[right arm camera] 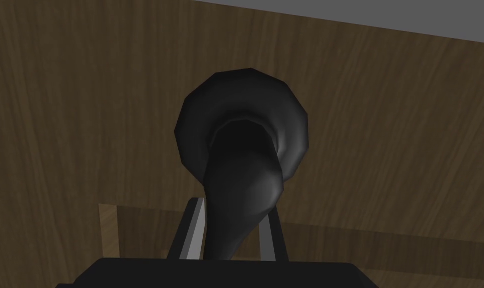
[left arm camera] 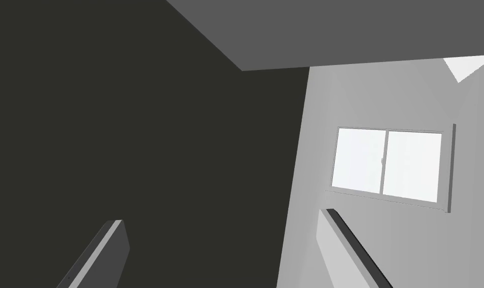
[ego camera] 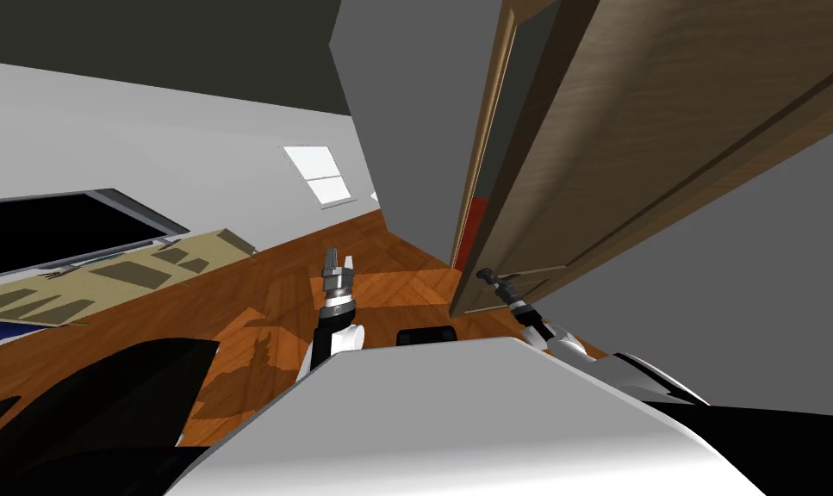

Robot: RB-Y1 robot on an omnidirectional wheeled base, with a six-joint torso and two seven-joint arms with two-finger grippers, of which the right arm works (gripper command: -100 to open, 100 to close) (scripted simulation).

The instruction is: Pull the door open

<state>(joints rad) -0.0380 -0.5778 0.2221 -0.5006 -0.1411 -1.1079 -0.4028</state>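
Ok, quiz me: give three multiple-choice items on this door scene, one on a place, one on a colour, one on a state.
1. The right gripper is: A around the handle; B beside it, apart; C above it, apart.
2. The handle is: A white; B red; C black.
3. The left gripper is: A shut on the handle; B open; C shut, empty.
Answers: A, its fingers press the handle's sides; C, it shows black against the brown door; B, its fingers stand wide apart.
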